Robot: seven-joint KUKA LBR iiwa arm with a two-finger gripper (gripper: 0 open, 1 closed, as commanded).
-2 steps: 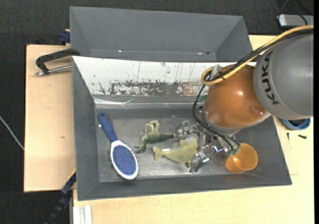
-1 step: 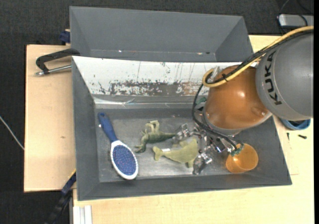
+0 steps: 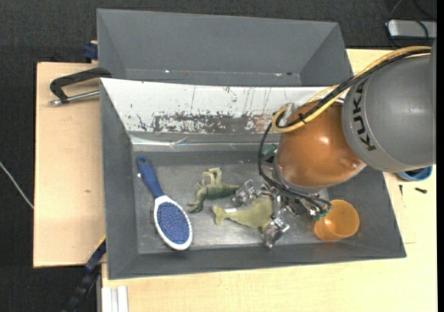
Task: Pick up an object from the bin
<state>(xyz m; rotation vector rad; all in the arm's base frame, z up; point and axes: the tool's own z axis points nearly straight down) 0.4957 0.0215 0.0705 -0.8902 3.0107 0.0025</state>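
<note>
My gripper (image 3: 260, 212) is low in the bin's front middle, under the orange wrist cover. Its two metal fingertips (image 3: 244, 195) stand apart, open, one behind and one in front of an olive-green toy animal (image 3: 239, 216) that lies flat on the floor between them. Whether the tips touch the toy I cannot tell. Just to the left lies a second, lighter green toy dinosaur (image 3: 208, 190), clear of the fingers. An orange plastic cup (image 3: 338, 221) lies on its side to the gripper's right, partly under the arm.
A blue hairbrush with a white rim (image 3: 171, 223) lies at the front left, its blue handle pointing to the back left. The arm and its cover hang over the bin's right half and hide the floor there.
</note>
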